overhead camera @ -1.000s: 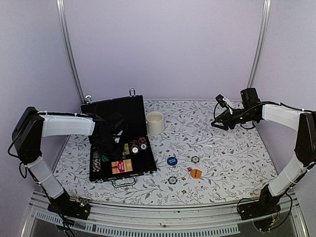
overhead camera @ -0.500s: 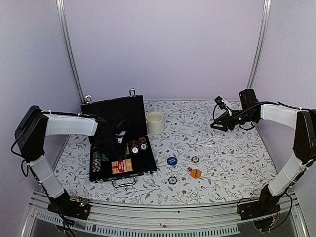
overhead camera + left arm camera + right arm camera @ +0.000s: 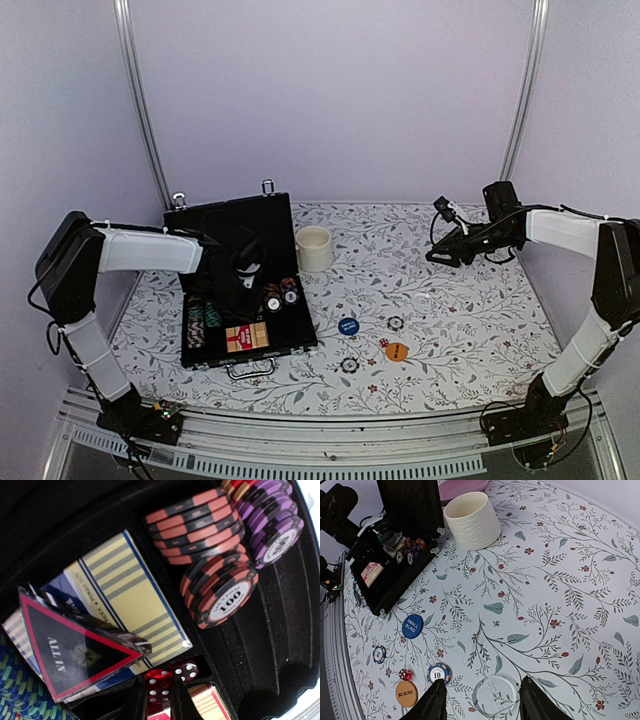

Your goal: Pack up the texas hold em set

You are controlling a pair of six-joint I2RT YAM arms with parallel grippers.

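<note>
Floral table: left gripper pinches a die inside the case; releasing it seems next. Right gripper hovers half-open, empty.

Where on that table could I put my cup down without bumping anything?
Bare: the stretch between the mug and the right gripper, and the table's front right corner beyond the orange button. Crowded: the case, where the left gripper holds a die, and the blue button and chips right of it.

Free passage over table right of case; upright lid, mug at back.
</note>
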